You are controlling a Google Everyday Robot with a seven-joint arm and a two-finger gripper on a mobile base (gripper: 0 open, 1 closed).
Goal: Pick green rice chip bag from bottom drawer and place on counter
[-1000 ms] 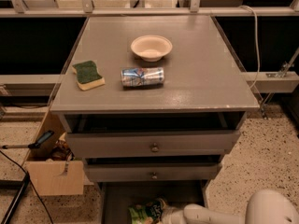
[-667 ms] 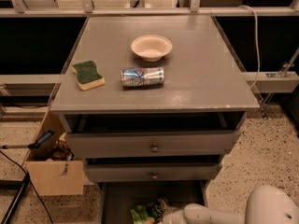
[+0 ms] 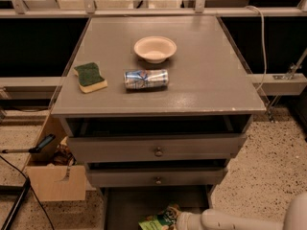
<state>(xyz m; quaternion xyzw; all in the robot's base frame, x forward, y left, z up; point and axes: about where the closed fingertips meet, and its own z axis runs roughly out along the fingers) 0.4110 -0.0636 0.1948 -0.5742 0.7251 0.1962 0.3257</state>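
The bulky white part of the arm has drawn off toward the right edge since a moment ago, while the slim forearm has shifted a little to the right along the bottom of the view. The gripper [image 3: 183,219] is down in the bottom drawer [image 3: 139,202], which stands pulled out. It sits right against the right end of the green rice chip bag [image 3: 157,221]. Whether it is closed on the bag or merely beside it, I cannot tell from here. The bag lies at the drawer's front, partly cut off by the lower edge of the view. The two shallower drawers [image 3: 156,147] above each show a small round knob. Up on the counter [image 3: 211,75] sit a pale bowl [image 3: 155,48], a crushed can [image 3: 146,79] lying on its side just in front of it, and a green-and-yellow sponge [image 3: 90,77] off to the left. A cardboard box [image 3: 55,183] stands on the speckled floor left of the cabinet.
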